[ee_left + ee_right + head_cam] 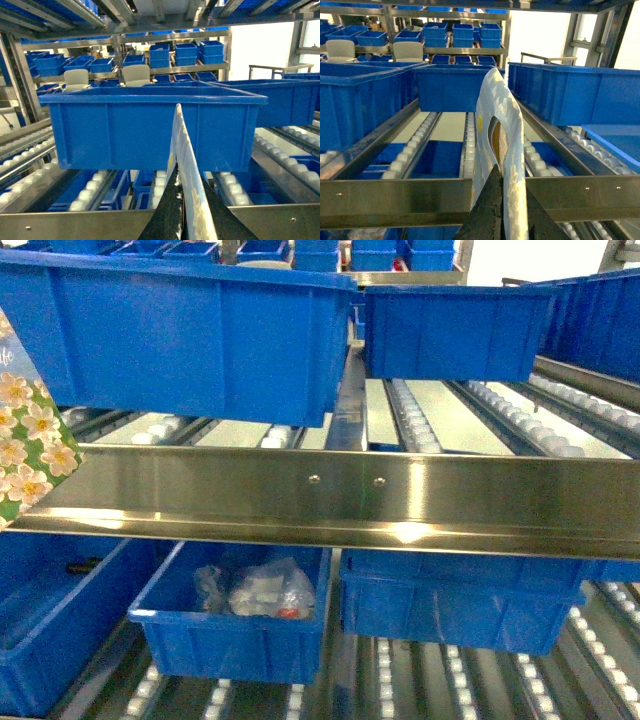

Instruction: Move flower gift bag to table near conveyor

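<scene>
Two tools are both clamped on bags in front of the conveyor (330, 495), and you can check each from its own wrist camera. Your left tool (186, 210) has its dark fingers (167, 212) pinched tight on a thin, pale, edge-on sheet, apparently the flower gift bag (30, 440); that sheet stands upright, just before the conveyor's steel front rail, with a large blue bin (150, 125) on the roller tracks behind it. In your head view the bag shows only at the far left edge, level with the rail: white blossoms on green. Neither tool appears in that view.

Your right tool (512, 210) is likewise closed on a pale bag (500, 145) with a die-cut handle hole, held upright in front of the same rail and rising above it. Behind it, on the conveyor, sit more blue bins (455, 85). Below the rail, on the lower tracks, one bin (230, 625) holds clear plastic packets (260, 590).
</scene>
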### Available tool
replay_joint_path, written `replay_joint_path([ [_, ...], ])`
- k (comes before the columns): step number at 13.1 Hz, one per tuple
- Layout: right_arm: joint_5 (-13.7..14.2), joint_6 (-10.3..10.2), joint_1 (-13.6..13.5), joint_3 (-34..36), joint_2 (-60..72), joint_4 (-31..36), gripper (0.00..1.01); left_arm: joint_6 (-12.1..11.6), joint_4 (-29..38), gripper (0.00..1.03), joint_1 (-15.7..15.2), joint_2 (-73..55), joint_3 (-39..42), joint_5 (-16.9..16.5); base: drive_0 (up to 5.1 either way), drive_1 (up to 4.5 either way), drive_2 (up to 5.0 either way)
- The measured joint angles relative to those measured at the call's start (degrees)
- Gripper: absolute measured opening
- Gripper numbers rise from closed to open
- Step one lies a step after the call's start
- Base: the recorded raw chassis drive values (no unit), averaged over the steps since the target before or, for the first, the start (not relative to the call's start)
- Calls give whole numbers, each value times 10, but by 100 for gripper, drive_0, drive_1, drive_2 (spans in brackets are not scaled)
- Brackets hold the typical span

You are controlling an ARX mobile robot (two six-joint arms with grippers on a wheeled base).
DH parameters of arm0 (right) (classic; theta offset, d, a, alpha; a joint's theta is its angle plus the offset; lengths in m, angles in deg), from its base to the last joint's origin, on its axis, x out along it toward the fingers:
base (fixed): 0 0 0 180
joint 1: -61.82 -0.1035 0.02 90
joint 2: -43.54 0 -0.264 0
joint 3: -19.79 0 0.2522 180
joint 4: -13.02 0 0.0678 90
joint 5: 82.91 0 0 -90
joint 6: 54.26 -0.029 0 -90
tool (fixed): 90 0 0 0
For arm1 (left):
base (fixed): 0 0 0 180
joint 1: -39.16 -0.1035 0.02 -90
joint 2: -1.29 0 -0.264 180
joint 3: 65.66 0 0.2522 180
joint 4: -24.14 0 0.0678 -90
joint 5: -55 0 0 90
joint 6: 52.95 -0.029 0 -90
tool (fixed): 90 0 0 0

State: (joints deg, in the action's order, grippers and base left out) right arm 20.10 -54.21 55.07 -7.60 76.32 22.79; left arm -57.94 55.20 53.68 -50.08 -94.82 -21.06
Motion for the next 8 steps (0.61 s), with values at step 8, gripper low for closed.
replay_joint_path([
  [8, 0, 0, 0, 0, 1, -1, 2, 0, 0, 2, 0, 0, 0, 0, -479, 123, 358],
])
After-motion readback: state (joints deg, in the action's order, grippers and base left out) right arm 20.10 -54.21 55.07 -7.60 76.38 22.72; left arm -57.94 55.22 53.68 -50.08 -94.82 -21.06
